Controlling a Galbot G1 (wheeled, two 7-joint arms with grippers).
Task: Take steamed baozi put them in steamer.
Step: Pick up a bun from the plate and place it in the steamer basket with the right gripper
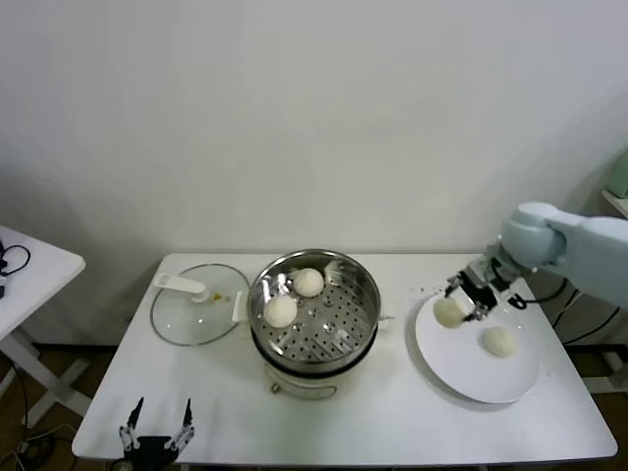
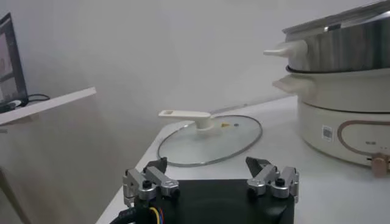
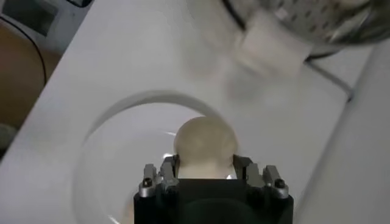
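The steel steamer stands mid-table with two baozi on its perforated tray. My right gripper is shut on a third baozi, held well above the left part of the white plate; in the right wrist view this baozi sits between the fingers. A fourth baozi lies on the plate. My left gripper is open and empty at the table's front left edge; it also shows in the left wrist view.
A round glass lid with a white handle lies flat left of the steamer; it also shows in the left wrist view. A small white side table stands at far left. The steamer's cream base is seen from the left wrist.
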